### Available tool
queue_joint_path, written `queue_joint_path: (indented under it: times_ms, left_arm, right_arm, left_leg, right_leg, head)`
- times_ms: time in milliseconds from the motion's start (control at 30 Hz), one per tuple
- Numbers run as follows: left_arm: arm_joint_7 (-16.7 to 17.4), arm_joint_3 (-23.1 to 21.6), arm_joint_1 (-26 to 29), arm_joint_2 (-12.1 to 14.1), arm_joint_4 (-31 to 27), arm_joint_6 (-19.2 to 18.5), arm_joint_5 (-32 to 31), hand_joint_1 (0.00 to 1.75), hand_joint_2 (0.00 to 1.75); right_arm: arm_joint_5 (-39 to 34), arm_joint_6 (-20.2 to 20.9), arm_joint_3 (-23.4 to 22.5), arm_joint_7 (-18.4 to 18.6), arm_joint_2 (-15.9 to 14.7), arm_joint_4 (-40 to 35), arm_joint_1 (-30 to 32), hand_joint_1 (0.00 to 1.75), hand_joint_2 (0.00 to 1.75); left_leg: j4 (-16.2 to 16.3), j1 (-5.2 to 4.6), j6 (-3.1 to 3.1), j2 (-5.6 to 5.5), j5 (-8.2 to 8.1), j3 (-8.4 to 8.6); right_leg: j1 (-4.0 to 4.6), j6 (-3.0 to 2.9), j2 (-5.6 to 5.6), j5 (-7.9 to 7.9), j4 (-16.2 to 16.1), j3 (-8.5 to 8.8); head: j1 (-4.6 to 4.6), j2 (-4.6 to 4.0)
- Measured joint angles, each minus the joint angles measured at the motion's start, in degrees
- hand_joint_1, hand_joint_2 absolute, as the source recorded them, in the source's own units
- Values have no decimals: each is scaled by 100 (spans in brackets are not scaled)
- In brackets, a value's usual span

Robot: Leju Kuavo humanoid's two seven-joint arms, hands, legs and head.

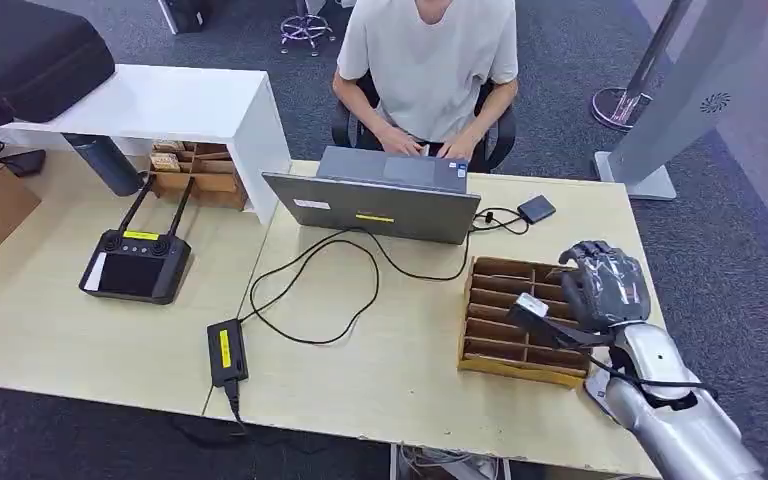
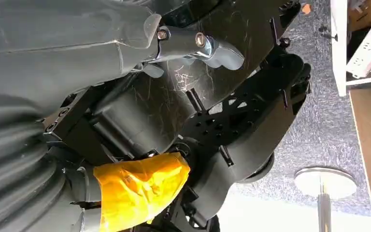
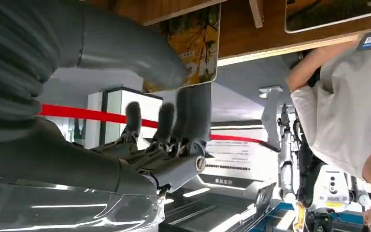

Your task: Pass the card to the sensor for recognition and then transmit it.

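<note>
**Right hand above the wooden tray, grasp on the card unclear**

Saw the silver robot's right hand (image 1: 603, 285) raised over the far right corner of the brown wooden tray with many slots (image 1: 520, 322), at the right end of the pale wooden desk (image 1: 400, 370). Found its dark fingers (image 3: 164, 121) curved inward, side by side, under the thick grey thumb. Noticed a yellow printed card with a pale rim and rounded corner (image 3: 198, 46) just beside the thumb tip and the fingertips in the right wrist view. Could not tell if the fingers really grasped it or only stood in front of it.

Saw the small black square device on a thin cable (image 1: 536, 209) lying on the desk beyond the tray, near the open grey laptop (image 1: 375, 205) and apart from the hand. Noticed a person in a white shirt (image 1: 428, 55) seated behind the laptop.

Found the left hand (image 2: 77, 48) close to dark machine parts. Could not tell the state of its fingers.
</note>
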Motion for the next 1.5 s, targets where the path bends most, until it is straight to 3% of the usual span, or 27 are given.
queue_joint_path:
  times_ms: [1000, 1433, 1500]
  left_arm:
    - [-44, 31, -46, -46, 0, 131, -61, 0, 175]
    - [-271, 120, 149, 79, -245, 801, -103, 0, 175]
    - [-526, 118, 310, 111, -275, 1014, 117, 0, 175]
  right_arm:
    - [-48, 26, -46, -50, 70, -79, 0, 175, 175]
    - [90, 20, -136, 94, 70, -199, 113, 175, 175]
    - [181, -185, -198, 177, 68, -325, 157, 175, 175]
  left_leg:
    - [0, 0, 0, 0, 0, 0]
    - [0, 0, 0, 0, 0, -2]
    - [0, 0, 0, 3, -1, 0]
  right_leg:
    - [0, 0, 0, 0, 0, 0]
    - [0, 0, 0, 0, 1, 0]
    - [0, 0, 8, 0, 0, -1]
  head:
    - [0, 0]
    - [0, 2]
    - [0, 0]
